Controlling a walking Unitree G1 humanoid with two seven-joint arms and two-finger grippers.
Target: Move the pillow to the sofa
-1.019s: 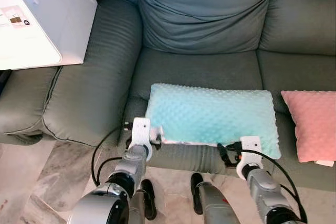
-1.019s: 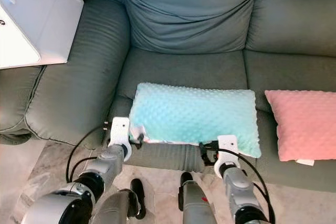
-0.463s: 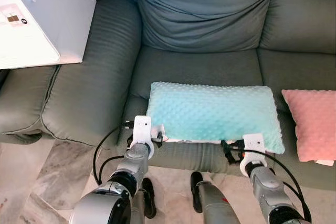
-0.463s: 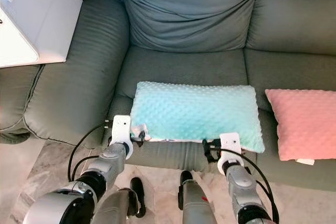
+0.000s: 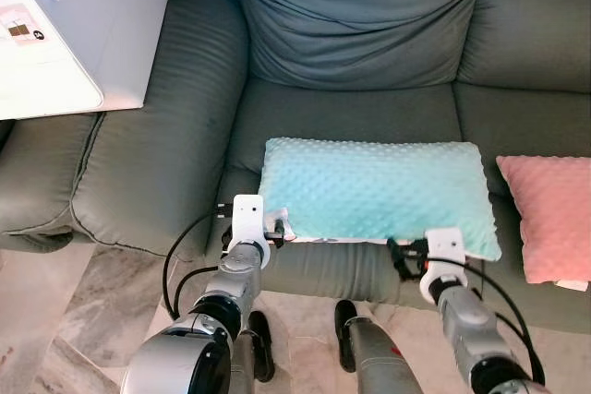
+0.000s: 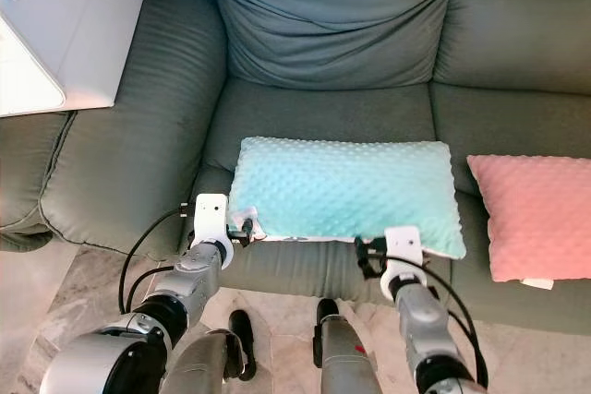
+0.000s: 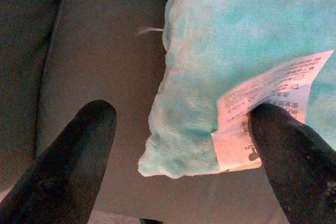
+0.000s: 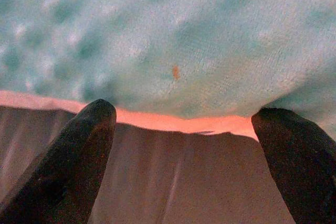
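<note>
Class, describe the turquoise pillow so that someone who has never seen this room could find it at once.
Start at the grey-green sofa and look at the front edge of its left seat. The turquoise pillow lies flat there, with the left gripper and the right gripper at its near corners. Like the pink pillow beside it, it has a dimpled cover and a white care tag.

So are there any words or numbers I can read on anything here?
White tag on the teal pillow: lines of small print, too blurred to read.
Sticker on the white box beside the sofa: too small to read.
There is no other writing that can be read.
</note>
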